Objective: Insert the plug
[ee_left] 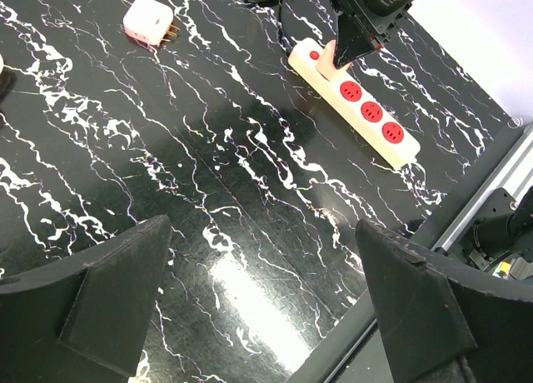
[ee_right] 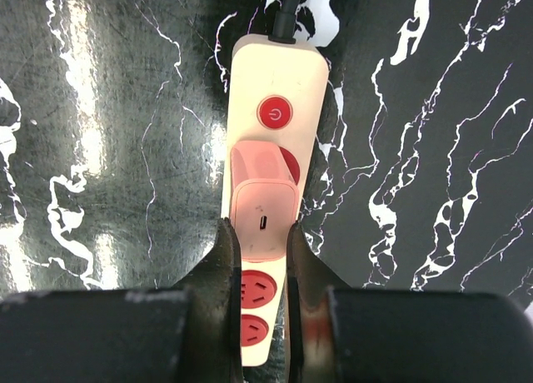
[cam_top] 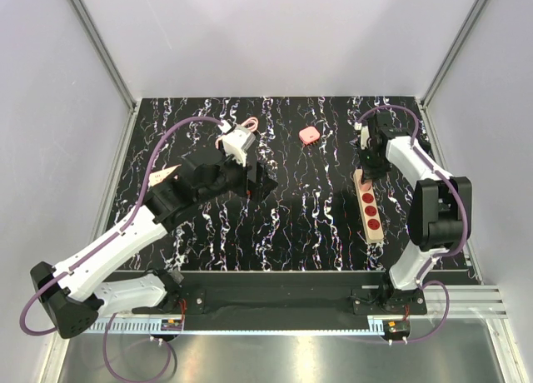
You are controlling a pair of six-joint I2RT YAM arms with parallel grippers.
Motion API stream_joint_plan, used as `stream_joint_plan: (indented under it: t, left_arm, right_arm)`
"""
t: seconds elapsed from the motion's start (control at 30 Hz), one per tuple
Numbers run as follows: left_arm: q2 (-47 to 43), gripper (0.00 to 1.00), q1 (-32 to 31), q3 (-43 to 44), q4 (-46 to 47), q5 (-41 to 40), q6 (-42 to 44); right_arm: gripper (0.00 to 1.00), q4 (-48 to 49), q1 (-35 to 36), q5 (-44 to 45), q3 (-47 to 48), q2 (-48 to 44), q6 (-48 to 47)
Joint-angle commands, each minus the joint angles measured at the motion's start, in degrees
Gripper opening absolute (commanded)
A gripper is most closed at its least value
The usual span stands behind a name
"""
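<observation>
A salmon-pink plug (ee_right: 262, 212) with a small port on its top face stands on the socket nearest the red button (ee_right: 275, 112) of a cream power strip (ee_right: 250, 83). My right gripper (ee_right: 265, 233) is shut on the plug, one finger on each side. From above, the right gripper (cam_top: 366, 171) hangs over the far end of the strip (cam_top: 371, 212) and hides part of the plug. The strip (ee_left: 366, 112) and the right gripper (ee_left: 350, 54) also show in the left wrist view. My left gripper (ee_left: 266, 291) is open and empty above bare table, left of centre (cam_top: 256, 186).
A second pink adapter (cam_top: 308, 135) with metal prongs lies loose at the back middle, also in the left wrist view (ee_left: 148, 21). Three red sockets (ee_left: 371, 112) on the strip are free. A looped pink cable (cam_top: 247, 121) sits near the left wrist. White walls enclose the table.
</observation>
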Motion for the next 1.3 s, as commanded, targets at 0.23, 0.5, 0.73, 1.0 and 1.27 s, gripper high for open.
stream_joint_plan:
  t: [0.23, 0.5, 0.73, 1.0, 1.27]
  left_arm:
    - [-1.5, 0.99, 0.1, -0.1, 2.8, -0.9, 0.7]
    - [-1.3, 0.99, 0.0, 0.0, 2.8, -1.0, 0.7]
    - [-1.0, 0.99, 0.0, 0.0, 2.8, -1.0, 0.8]
    - [-1.1, 0.99, 0.1, 0.1, 2.9, -1.0, 0.9]
    - [-1.1, 0.99, 0.1, 0.1, 2.8, -0.4, 0.6]
  right_arm:
    - [0.0, 4.2, 0.4, 2.5, 6.7, 8.7, -3.6]
    - [0.0, 7.0, 0.4, 4.4, 9.1, 11.0, -5.2]
    - [0.0, 8.1, 0.4, 5.4, 11.1, 11.6, -4.7]
    - [0.0, 8.8, 0.5, 6.9, 9.8, 9.1, -3.4]
    - [0.7, 9.1, 0.4, 4.9, 4.4, 2.7, -3.8]
